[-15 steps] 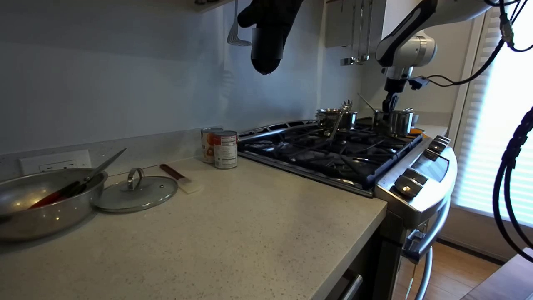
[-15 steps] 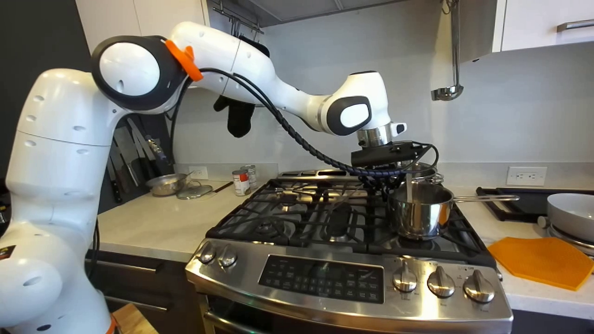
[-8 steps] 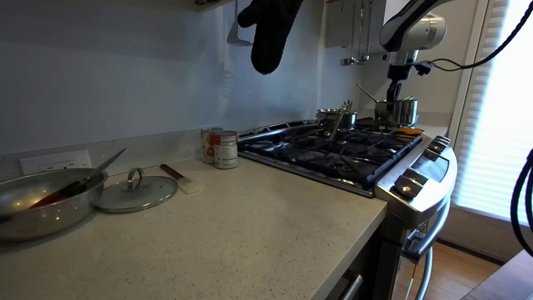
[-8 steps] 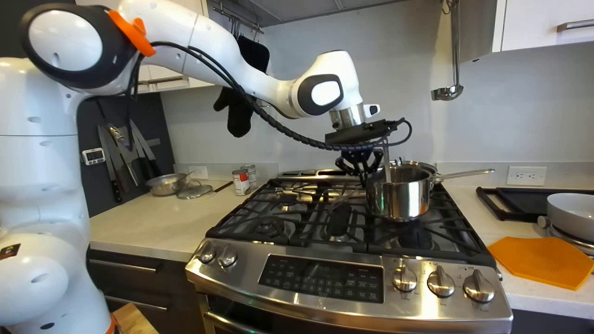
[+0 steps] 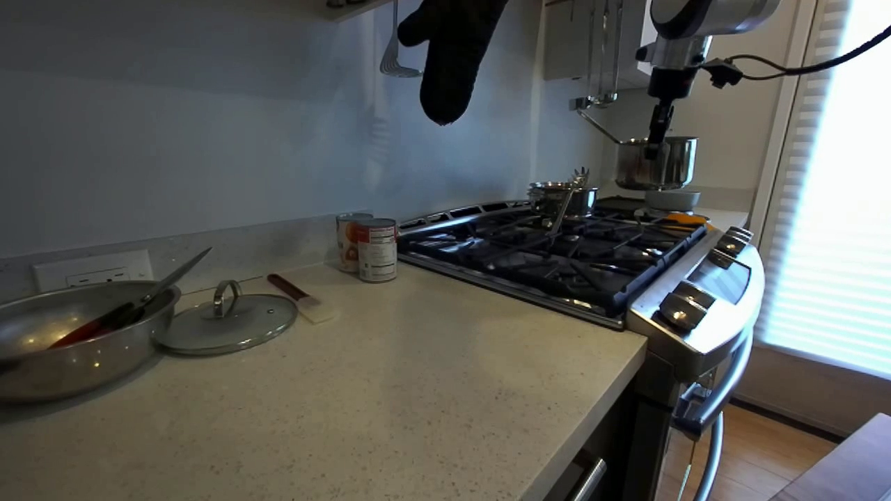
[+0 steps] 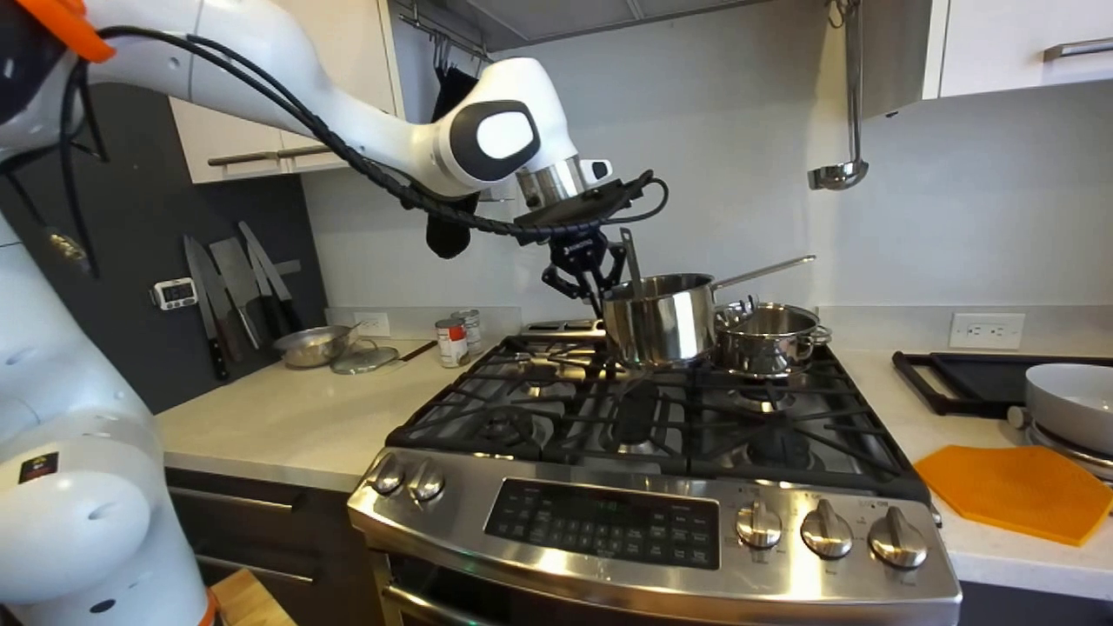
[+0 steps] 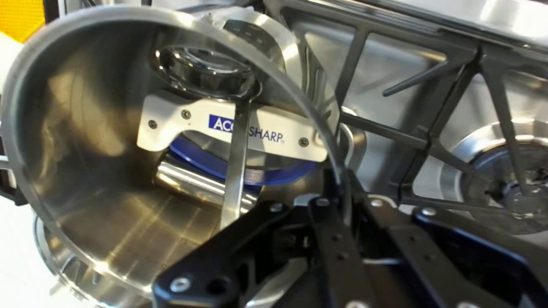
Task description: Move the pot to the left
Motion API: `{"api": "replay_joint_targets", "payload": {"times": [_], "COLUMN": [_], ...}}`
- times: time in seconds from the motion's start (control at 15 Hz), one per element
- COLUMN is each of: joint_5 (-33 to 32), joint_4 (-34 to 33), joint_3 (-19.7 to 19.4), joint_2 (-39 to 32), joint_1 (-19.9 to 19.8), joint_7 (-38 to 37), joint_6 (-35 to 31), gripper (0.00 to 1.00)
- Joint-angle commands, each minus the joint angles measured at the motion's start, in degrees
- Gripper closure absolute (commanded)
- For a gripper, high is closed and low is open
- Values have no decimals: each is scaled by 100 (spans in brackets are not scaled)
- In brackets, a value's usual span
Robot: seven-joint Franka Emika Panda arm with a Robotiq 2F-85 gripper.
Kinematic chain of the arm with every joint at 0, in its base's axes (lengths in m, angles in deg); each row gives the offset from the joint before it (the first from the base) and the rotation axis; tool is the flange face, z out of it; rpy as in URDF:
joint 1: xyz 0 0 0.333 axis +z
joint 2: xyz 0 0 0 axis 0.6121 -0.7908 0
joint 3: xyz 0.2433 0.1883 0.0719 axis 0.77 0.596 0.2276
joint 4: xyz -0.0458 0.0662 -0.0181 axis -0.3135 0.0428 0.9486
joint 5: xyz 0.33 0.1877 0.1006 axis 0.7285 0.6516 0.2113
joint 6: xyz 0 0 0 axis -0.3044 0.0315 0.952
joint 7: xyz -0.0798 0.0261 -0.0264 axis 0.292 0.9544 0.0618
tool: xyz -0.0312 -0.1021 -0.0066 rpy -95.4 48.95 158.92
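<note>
The pot (image 6: 665,326), a small shiny steel saucepan with a long thin handle, hangs in the air above the stove in both exterior views (image 5: 674,165). It is slightly tilted, handle side higher. My gripper (image 6: 596,303) is shut on the pot's rim, opposite the handle; it also shows in an exterior view (image 5: 654,146). In the wrist view the fingers (image 7: 342,188) pinch the rim, one inside and one outside the pot (image 7: 98,141). A ladle (image 7: 239,141) and a white and blue sharpener (image 7: 274,132) lie inside the pot.
Another steel pot with utensils (image 6: 767,348) stands on the back right burner, close to the held pot. Black grates (image 6: 639,413) cover the stove. Cans (image 6: 452,341), a glass lid (image 6: 365,359) and a wide pan (image 6: 315,346) stand on the left counter. An orange mat (image 6: 1013,491) lies right.
The pot, gripped by its rim, has risen off the front right burner and moved left and back over the stove. The arm has moved left and up with it.
</note>
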Motion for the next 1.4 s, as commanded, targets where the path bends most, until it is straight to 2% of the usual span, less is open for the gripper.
{"api": "replay_joint_targets", "payload": {"times": [0.0,0.13,0.2,0.27,0.47,1.07,1.13,1.33], "joint_5": [-246,-42,55,-53,-24,-21,-21,-23], "joint_4": [655,753,846,614,819,831,831,877], "joint_3": [130,125,92,47,62,29,29,169], "joint_2": [974,1226,1333,886,1133,1144,1144,1038], "joint_1": [300,549,663,616,768,762,762,886], "joint_7": [-380,-112,-42,-262,-246,-198,-198,-245], "joint_6": [248,929,907,825,941,940,940,1057], "gripper": [98,98,98,93,93,93,98,98]}}
